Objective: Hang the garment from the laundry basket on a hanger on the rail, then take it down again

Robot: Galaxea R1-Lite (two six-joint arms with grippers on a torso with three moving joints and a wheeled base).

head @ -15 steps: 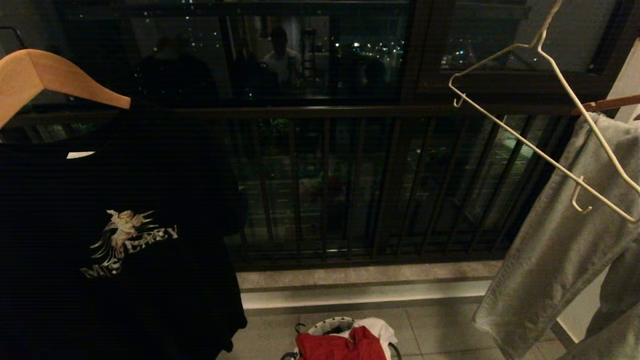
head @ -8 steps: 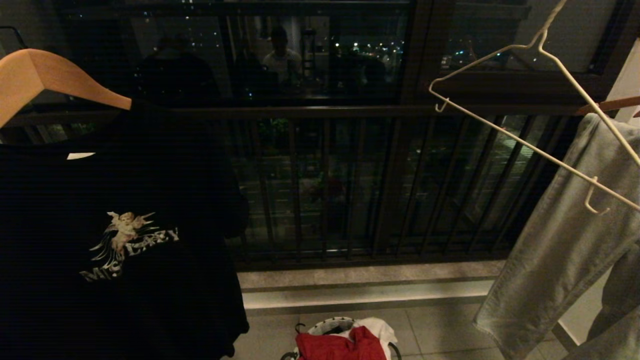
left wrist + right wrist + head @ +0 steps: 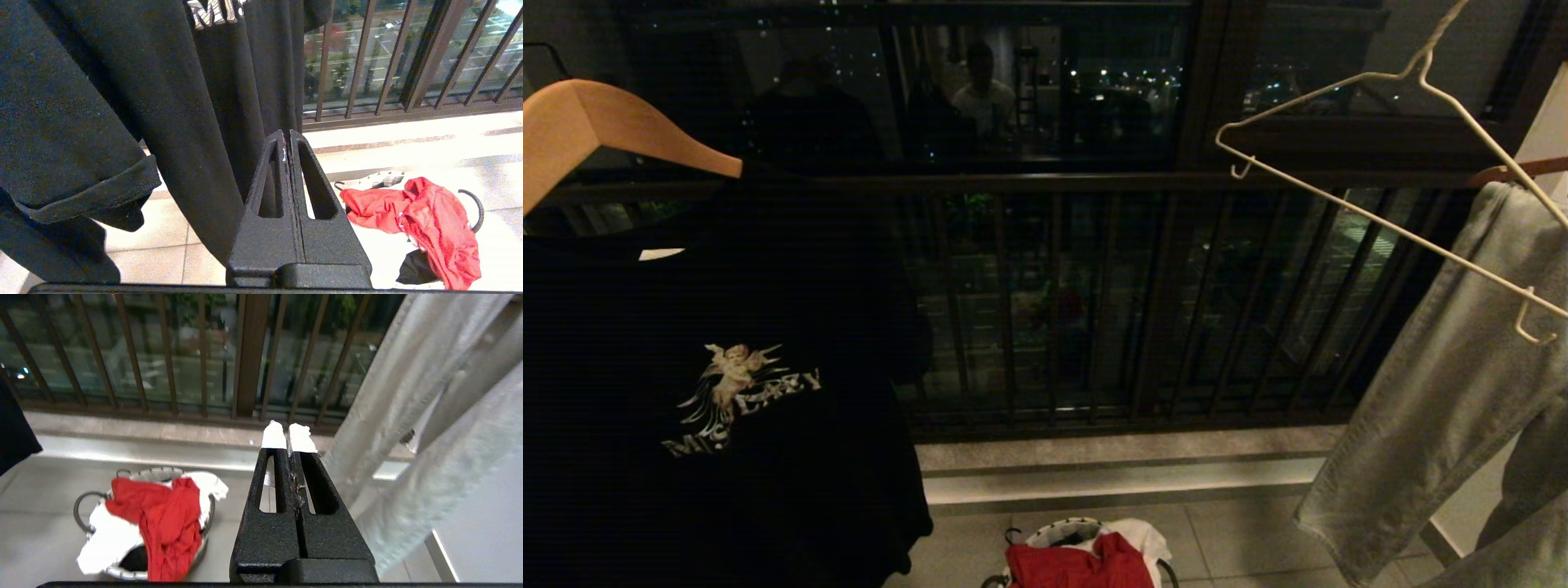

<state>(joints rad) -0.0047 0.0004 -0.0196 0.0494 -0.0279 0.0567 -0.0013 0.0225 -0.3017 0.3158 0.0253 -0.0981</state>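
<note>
**Head view: shirt in the basket, hanger bare**

We see the red T-shirt (image 3: 1081, 565) heaped in the laundry basket (image 3: 1054, 531) on the floor, and the empty wire hanger (image 3: 1388, 220) tilted up at the right. By our reckoning the hanging is either not begun or already undone; we cannot tell which. Neither arm shows here. Only the wrist views give us the left gripper (image 3: 287, 136) beside the black T-shirt (image 3: 122, 102) and the right gripper (image 3: 288, 437) by the grey trousers (image 3: 429, 416), both with jaws together, holding nothing.
</note>
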